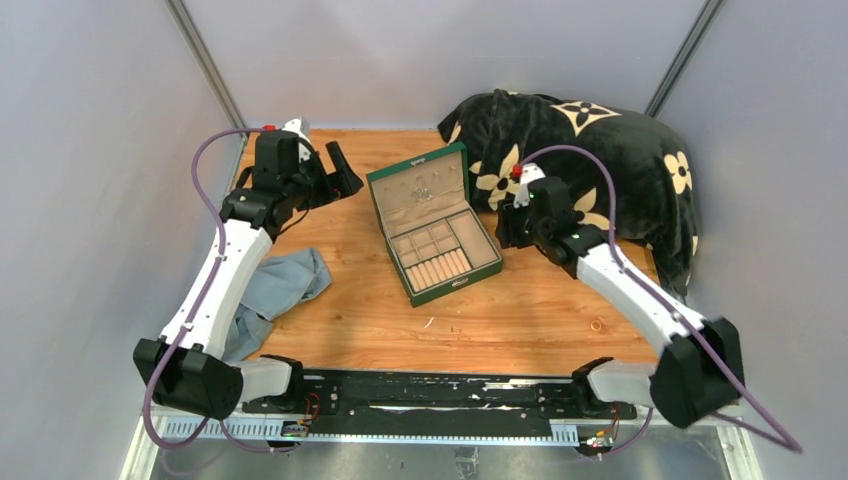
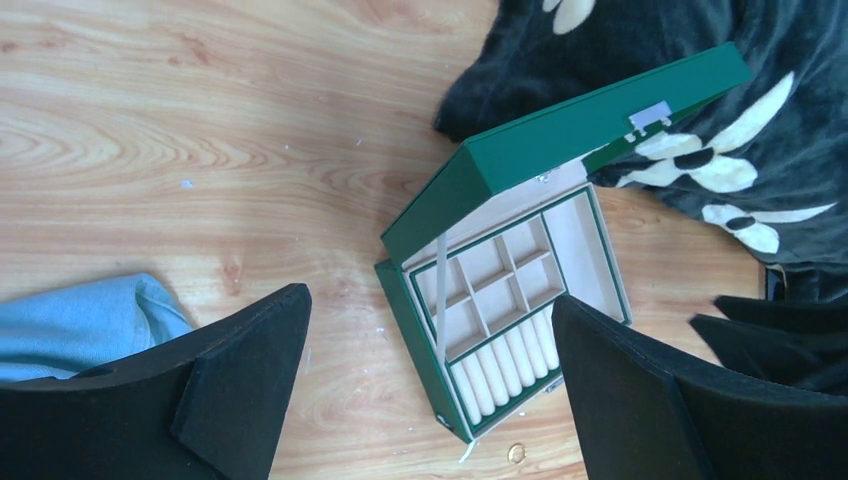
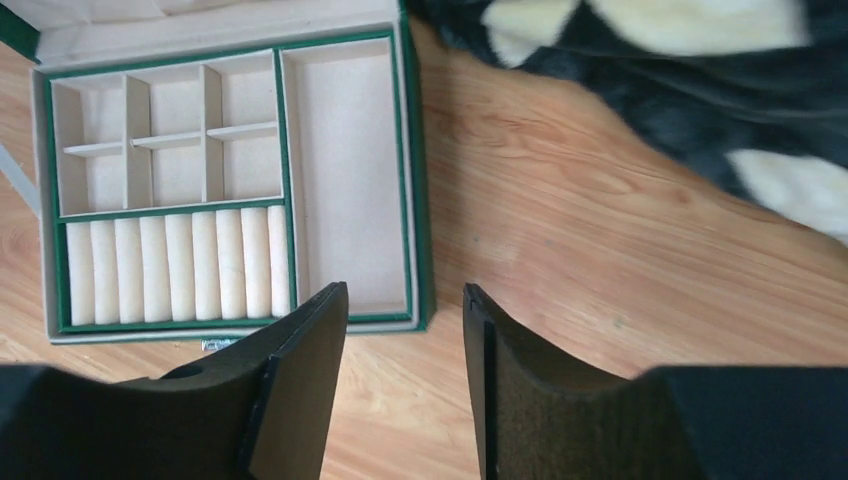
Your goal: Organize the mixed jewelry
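Right jaws apart, gold ring (image 1: 597, 324) lying flat on table (image 1: 520, 325), hole upward

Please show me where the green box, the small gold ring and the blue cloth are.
green box (image 1: 476, 240): top view, on the bare long compartment at its right side.
gold ring (image 1: 597, 325): top view, on the tiny ring as a whole.
blue cloth (image 1: 292, 278): top view, on its upper part.

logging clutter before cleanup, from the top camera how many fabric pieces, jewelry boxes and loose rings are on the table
fabric pieces: 2 (blue cloth, black flowered blanket)
green jewelry box: 1
gold-coloured ring: 1
total: 4
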Robot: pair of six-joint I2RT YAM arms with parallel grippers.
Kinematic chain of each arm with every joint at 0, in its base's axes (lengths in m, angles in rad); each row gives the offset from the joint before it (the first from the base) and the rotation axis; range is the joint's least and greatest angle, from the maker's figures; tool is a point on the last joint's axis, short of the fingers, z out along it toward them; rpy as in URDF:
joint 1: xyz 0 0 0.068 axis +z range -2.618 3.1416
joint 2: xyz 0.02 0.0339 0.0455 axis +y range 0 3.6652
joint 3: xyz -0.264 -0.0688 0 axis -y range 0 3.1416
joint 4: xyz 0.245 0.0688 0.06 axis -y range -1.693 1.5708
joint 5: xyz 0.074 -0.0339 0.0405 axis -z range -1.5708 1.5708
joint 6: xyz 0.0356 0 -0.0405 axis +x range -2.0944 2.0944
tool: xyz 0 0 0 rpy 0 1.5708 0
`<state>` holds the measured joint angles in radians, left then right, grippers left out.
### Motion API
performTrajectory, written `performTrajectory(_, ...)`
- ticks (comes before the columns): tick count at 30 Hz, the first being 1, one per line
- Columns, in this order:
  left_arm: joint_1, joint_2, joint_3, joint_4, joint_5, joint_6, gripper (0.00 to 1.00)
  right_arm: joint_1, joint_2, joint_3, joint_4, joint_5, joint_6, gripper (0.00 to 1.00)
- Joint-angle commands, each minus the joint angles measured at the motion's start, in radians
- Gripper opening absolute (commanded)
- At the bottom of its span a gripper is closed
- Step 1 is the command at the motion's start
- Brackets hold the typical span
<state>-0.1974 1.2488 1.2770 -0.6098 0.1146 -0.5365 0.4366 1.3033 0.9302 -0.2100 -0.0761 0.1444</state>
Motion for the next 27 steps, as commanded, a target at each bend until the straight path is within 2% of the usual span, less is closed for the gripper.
performTrajectory(1, -0.012, -0.028, 0.082, -0.011, -0.018, 0.072, 0.95, -0.015, -0.170, 0.009, -0.168, 0.209, 0.022, 0.53)
performTrajectory(5, -0.150, -0.014, 0.169, -0.053, -0.147, 0.181, 0.96, -0.052, -0.334, -0.065, -0.226, 0.341, 0.070, 0.60)
performTrajectory(11, -0.450, 0.026, 0.190, -0.053, -0.278, 0.277, 0.97, -0.177, -0.495, -0.153, -0.439, 0.377, 0.261, 0.62)
performTrajectory(14, -0.540, 0.051, 0.154, -0.051, -0.288, 0.293, 0.98, -0.219, -0.529, -0.207, -0.459, 0.258, 0.280, 0.63)
performTrajectory(18, -0.560, 0.072, 0.106, -0.050, -0.279, 0.269, 0.99, -0.205, -0.500, -0.229, -0.461, 0.029, 0.281, 0.65)
performTrajectory(20, -0.559, 0.064, 0.086, -0.042, -0.329, 0.262, 1.00, -0.116, -0.477, -0.235, -0.468, 0.032, 0.309, 0.66)
performTrajectory(23, -0.547, 0.058, 0.083, -0.056, -0.391, 0.255, 1.00, 0.172, -0.428, -0.224, -0.469, 0.211, 0.359, 0.69)
performTrajectory(24, -0.530, 0.058, 0.083, -0.065, -0.390, 0.244, 1.00, 0.264, -0.394, -0.214, -0.460, 0.257, 0.380, 0.70)
performTrajectory(27, -0.440, 0.043, 0.063, -0.082, -0.337, 0.183, 1.00, 0.428, -0.245, -0.164, -0.426, 0.297, 0.423, 0.70)
